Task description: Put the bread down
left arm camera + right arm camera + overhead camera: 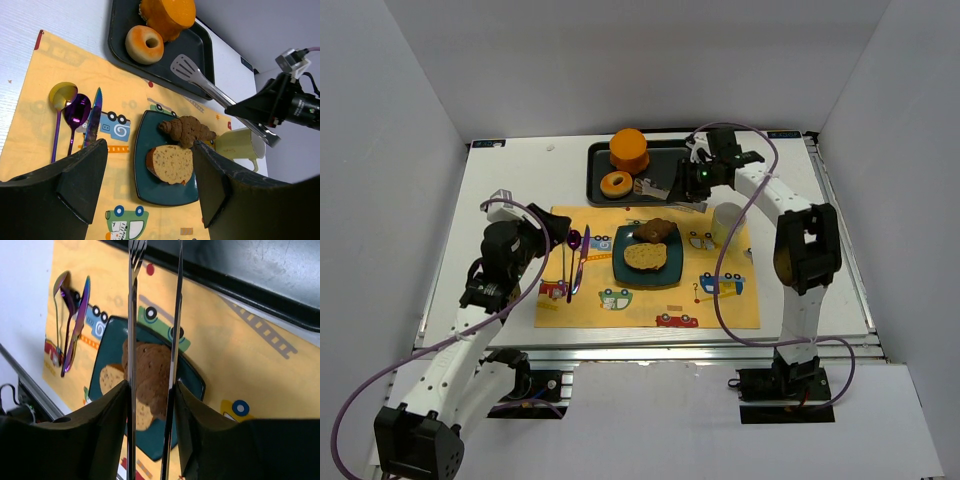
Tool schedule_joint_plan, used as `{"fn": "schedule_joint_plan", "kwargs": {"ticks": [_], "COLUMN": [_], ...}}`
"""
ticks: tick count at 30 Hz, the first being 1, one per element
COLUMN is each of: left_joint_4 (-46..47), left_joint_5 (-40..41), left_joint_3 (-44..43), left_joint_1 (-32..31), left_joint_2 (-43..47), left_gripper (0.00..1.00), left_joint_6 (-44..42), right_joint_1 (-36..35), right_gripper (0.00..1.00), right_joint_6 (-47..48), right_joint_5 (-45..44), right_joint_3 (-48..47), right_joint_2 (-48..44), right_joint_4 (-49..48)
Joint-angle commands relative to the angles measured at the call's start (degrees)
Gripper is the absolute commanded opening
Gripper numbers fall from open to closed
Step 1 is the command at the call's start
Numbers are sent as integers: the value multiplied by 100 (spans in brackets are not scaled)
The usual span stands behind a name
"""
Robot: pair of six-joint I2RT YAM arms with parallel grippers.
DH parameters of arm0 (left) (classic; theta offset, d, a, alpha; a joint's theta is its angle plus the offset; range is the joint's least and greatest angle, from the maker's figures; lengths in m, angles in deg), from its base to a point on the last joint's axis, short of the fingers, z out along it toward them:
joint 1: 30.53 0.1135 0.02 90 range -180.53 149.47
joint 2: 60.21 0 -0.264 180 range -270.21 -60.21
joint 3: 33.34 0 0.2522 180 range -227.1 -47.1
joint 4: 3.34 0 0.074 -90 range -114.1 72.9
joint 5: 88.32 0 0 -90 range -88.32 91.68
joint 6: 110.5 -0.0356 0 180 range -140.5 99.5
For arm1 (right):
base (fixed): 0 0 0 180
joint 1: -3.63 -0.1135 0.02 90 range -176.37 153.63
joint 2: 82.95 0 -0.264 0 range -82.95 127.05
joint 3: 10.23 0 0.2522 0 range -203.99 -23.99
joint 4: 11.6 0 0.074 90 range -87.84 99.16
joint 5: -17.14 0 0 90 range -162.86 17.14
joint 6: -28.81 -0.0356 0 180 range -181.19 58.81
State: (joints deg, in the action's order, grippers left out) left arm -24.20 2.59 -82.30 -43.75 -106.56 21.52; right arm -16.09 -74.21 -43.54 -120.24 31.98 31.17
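At the centre of the top view, the bread (646, 257) lay flat on the plate (625, 278). Light, soft and crumbly by its look, it wanted a gentle pinch across the crust. The right gripper (150, 395) clamped the tongs (131, 315); the left gripper (149, 152) gaped empty.

Flat and oval, the bread (645, 257) is a speckled tan slice with a darker brown crust edge. It lies face up on the dark teal plate (666, 279), in the plate's near half.
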Motion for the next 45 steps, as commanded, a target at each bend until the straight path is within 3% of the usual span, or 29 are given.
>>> {"fn": "schedule_joint_plan", "kwargs": {"ticks": [1, 13, 30, 32, 41, 45], "left_joint_4": [-116, -117, -275, -275, -266, -223], "left_joint_5": [85, 76, 94, 94, 94, 85], "left_joint_3": [-66, -136, -259, -294, -356, -330], "left_joint_1": [20, 20, 20, 20, 12, 20], "left_joint_2": [100, -120, -225, -243, -296, -296], "left_gripper": [78, 78, 78, 78, 78, 78], "left_joint_6": [17, -36, -54, -54, -54, -54], "right_joint_1": [-137, -137, -137, -137, 74, 232], "right_gripper": [46, 52, 49, 47, 5, 0], "right_joint_6": [-754, -1695, -2213, -2310, -2662, -2662], "right_joint_5": [-269, 232, 452, 539, 996, 1356], "right_joint_3": [-430, -377, -571, -492, 18, 281], "right_joint_2": [107, 415, 943, 943, 759, 356], "right_joint_4": [-335, -1029, -1275, -1363, -1926, -2136]}}
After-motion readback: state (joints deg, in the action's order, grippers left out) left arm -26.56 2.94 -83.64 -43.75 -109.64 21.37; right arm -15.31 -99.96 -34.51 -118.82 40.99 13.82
